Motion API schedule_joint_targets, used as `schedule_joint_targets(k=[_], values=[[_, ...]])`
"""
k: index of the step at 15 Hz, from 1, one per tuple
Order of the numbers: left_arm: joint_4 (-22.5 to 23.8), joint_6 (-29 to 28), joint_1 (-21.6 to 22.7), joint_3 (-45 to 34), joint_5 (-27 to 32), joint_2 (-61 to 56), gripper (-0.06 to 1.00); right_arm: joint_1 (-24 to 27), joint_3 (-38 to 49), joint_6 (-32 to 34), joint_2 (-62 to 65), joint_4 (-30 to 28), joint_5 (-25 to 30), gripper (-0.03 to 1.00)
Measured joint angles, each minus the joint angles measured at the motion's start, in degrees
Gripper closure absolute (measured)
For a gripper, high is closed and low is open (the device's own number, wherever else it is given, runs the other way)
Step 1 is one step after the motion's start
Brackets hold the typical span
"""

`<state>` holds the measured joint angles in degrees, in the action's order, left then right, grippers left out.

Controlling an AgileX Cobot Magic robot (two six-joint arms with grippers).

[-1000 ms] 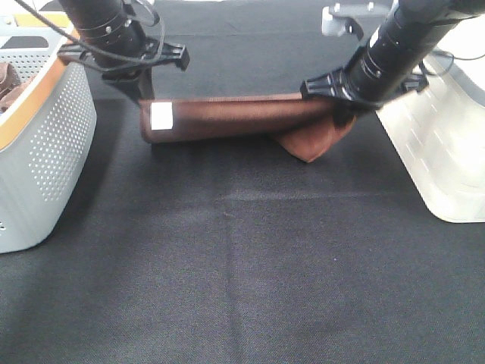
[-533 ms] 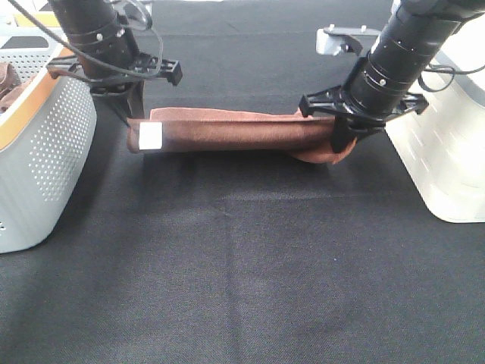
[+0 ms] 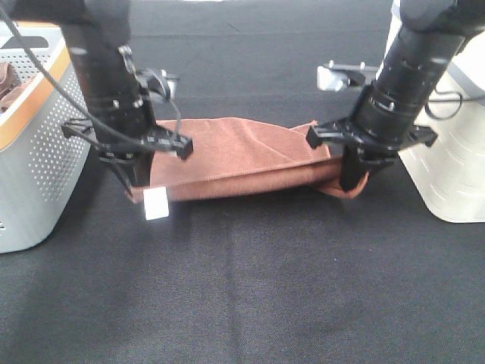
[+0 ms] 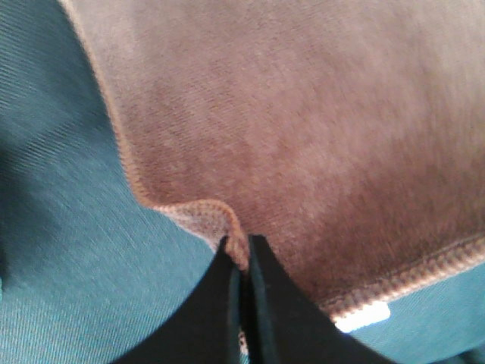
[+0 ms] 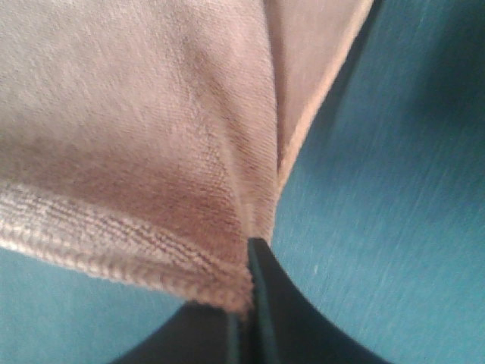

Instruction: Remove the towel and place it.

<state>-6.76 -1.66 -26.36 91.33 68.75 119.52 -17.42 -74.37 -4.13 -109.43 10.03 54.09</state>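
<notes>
Baskets flanking a dark cloth-covered desk

A grey perforated basket (image 3: 42, 144) with an orange-tan rim stands at the left edge of the desk (image 3: 250, 288), holding a bunched brown cloth (image 3: 9, 80) that shows only partly. A white bin (image 3: 447, 163) with a slotted wall stands at the right edge. A small grey device (image 3: 341, 76) is mounted on my right arm.

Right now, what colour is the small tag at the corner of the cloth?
White, on the reddish-brown microfibre towel; the small square tag shows best in the exterior high view.
</notes>
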Motion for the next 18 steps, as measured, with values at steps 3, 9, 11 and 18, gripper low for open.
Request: schedule_joint_targets(k=[3, 9, 11, 18], values=[[0.5, 0.0, -0.7, -1.5, -0.1, 0.0, 0.94, 0.0, 2.0, -0.2, -0.5, 0.3, 0.3, 0.97], [0.2, 0.2, -0.7, -2.0, 0.3, 0.0, 0.54, 0.4, 2.3, -0.2, -0.5, 0.0, 2.3, 0.37], [-1.1, 0.6, -0.7, -2.0, 0.3, 0.0, 0.36, 0.4, 2.3, -0.2, -0.5, 0.0, 3.2, 0.33], [-3.3, 3.0, -0.7, -1.5, 0.5, -0.2, 0.26, 0.5, 2.3, -0.2, 5.7, 0.0, 9.3, 0.31]])
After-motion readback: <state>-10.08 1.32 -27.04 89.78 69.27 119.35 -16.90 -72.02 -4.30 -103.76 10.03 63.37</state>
